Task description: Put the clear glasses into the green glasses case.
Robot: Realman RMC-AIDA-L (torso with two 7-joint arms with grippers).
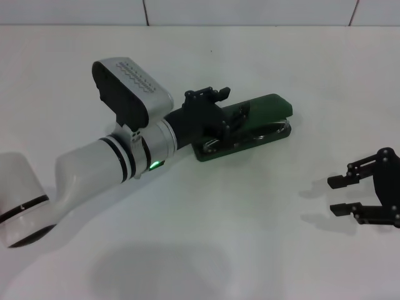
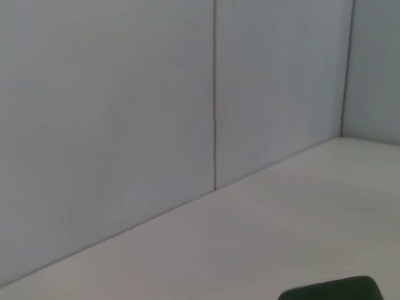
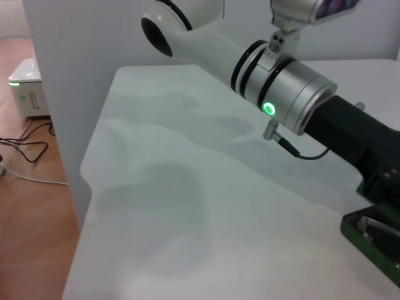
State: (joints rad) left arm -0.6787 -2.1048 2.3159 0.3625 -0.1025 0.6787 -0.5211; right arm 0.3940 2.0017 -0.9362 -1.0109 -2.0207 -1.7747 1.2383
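The green glasses case [image 1: 273,106] lies slantwise at the table's middle, its lid tilted partway over the base. Pale glints of the clear glasses [image 1: 267,132] show inside the base, under the lid. My left gripper [image 1: 231,120] reaches in from the left and sits at the case's left half, against the lid; its black body hides that end of the case. My right gripper [image 1: 339,194] hangs partly open and holding nothing above the table, well to the right of the case. A corner of the case [image 3: 374,240] also shows in the right wrist view, and its edge [image 2: 337,290] in the left wrist view.
The white table [image 1: 206,237] is backed by a pale panelled wall [image 2: 125,125]. My left arm [image 3: 275,81] stretches across the table's left part. The right wrist view shows the table's edge, wooden floor, cables and a white box [image 3: 26,87] beyond it.
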